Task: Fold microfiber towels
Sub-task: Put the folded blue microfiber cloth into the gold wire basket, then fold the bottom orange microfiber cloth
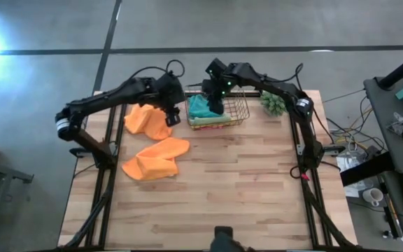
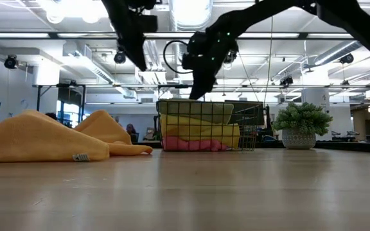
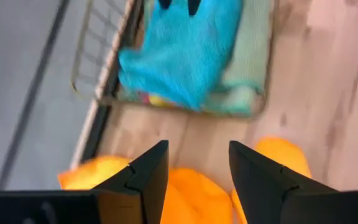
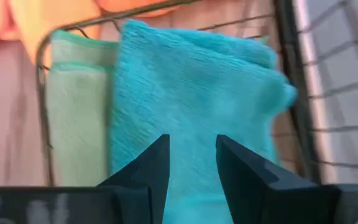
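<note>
A wire basket [image 1: 240, 112] at the table's far edge holds a stack of folded towels. A teal one [image 4: 191, 87] lies on top, over a light green one [image 4: 73, 118]; the low view shows yellow [image 2: 201, 135] and pink [image 2: 191, 145] layers below. Two orange towels lie crumpled on the table, one beside the basket [image 1: 149, 120] and one nearer [image 1: 156, 159]. My left gripper [image 3: 194, 171] hangs open above the far orange towel, left of the basket. My right gripper [image 4: 191, 158] is part open and closing on the teal towel.
A small green plant in a pot [image 1: 273, 103] stands right of the basket at the far edge. The near half of the wooden table [image 1: 243, 196] is bare boards.
</note>
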